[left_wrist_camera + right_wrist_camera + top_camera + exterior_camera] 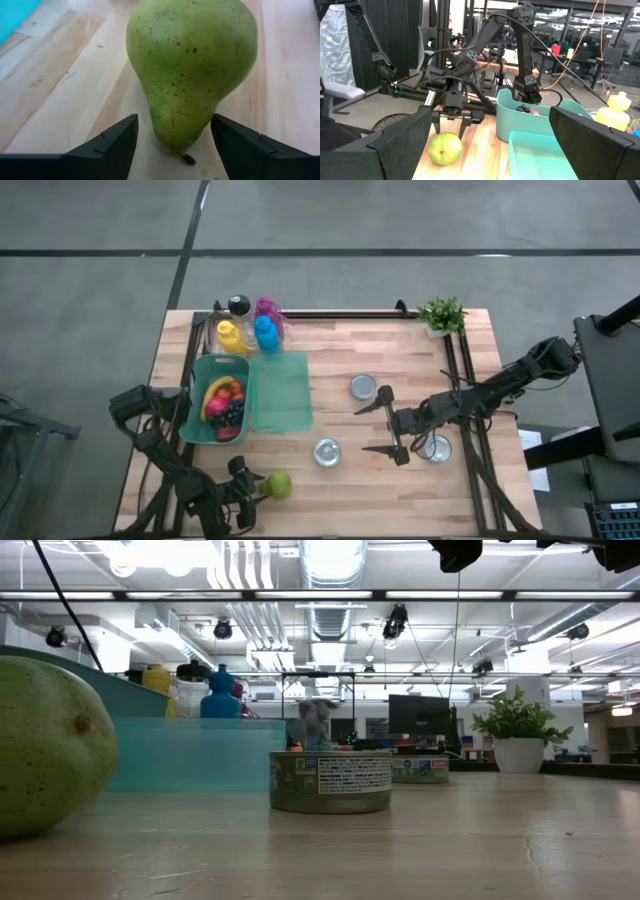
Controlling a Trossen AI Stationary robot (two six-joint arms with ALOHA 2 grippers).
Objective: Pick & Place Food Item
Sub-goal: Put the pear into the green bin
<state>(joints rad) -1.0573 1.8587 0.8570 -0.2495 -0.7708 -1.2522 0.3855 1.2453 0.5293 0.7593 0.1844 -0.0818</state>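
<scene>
A green pear (192,60) lies on its side on the wooden table (400,490) near the front left, its narrow stem end toward my left gripper (174,122). That gripper is open and slants down. Its two fingers stand on either side of the pear's narrow end with a gap on each side, touching nothing. The pear (279,484) and left gripper (257,486) also show in the high view. From the right wrist view, the left gripper (451,122) stands just behind the pear (445,148). My right gripper (385,425) waits open and level above mid-table.
A teal basket (196,408) with fruit stands left of centre, and an open teal container stands beside it. Bottles (250,332) stand at the back left. Three cans (327,451) (364,387) (437,447) sit mid-table. A potted plant (442,314) is at the back right.
</scene>
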